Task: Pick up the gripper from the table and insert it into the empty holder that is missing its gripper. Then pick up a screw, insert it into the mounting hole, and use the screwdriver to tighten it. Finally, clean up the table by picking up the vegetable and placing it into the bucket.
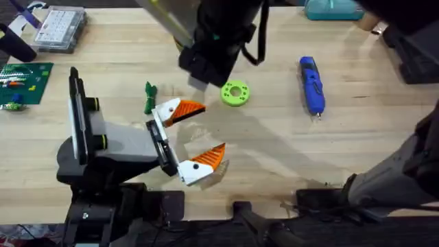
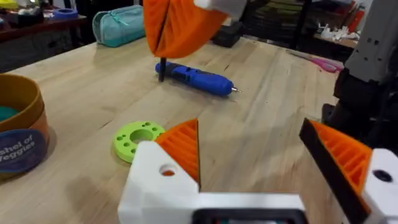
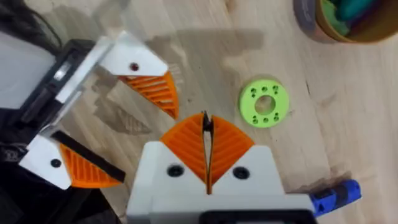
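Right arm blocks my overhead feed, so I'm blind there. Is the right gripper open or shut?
Observer: Shut. The right gripper has its pads together on a thin dark piece. I can't tell if it's a screw.
Operator: Where's the bucket?
Observer: The bucket stands upright on the table near the lime-green ring, not touching it.
Operator: Anything in it?
Observer: Yes, the right wrist view shows green pieces inside.

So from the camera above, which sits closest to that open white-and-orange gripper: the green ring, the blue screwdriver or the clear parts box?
From the left gripper:
1. Green ring, just beyond its upper finger.
2. Blue screwdriver, farther toward the right side.
3. Clear parts box, far-left corner.
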Controlling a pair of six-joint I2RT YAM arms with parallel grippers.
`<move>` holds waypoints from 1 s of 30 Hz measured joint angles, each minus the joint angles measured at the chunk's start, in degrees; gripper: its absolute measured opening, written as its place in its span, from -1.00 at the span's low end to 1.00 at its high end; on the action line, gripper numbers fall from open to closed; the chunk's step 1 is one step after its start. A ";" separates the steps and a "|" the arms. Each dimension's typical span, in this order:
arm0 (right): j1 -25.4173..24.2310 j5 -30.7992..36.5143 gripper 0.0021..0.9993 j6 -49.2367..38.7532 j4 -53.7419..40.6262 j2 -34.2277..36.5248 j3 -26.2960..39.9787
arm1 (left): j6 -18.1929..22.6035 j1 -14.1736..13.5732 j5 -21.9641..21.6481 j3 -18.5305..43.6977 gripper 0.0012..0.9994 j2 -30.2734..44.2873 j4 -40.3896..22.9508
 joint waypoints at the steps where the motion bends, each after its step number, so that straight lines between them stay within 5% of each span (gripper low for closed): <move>1: 0.53 0.00 -0.99 -0.24 0.24 0.00 0.00 | -0.02 0.00 0.00 0.00 0.98 0.00 0.00; 13: 5.42 0.00 -0.99 -4.31 2.04 0.00 0.00 | 0.00 0.00 0.00 0.00 0.98 0.00 0.00; 30: 5.84 0.00 -0.99 -7.12 1.91 0.00 5.70 | 0.00 0.00 0.00 0.00 0.98 0.00 0.00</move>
